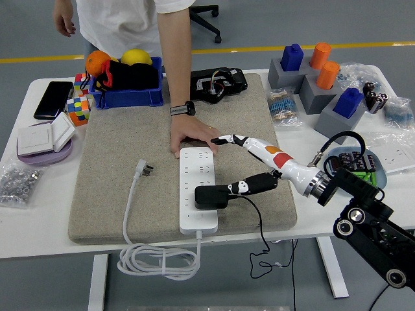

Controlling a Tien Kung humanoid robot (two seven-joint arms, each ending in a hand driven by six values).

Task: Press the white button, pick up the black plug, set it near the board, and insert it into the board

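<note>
Right hand [249, 162] reaching in from four o'clock, lower fingers [249, 186] closed on the black plug [212, 196] sitting on the board [198, 191] near its six o'clock end, apparently mid-insertion, while a person's hand [193, 137] at twelve o'clock pins the board steady.

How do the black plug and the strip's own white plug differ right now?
The black plug is a bulky block sitting on the white power strip, held by the right hand. The white plug is small, lies free on the mat, prongs exposed. Both are corded.
</note>
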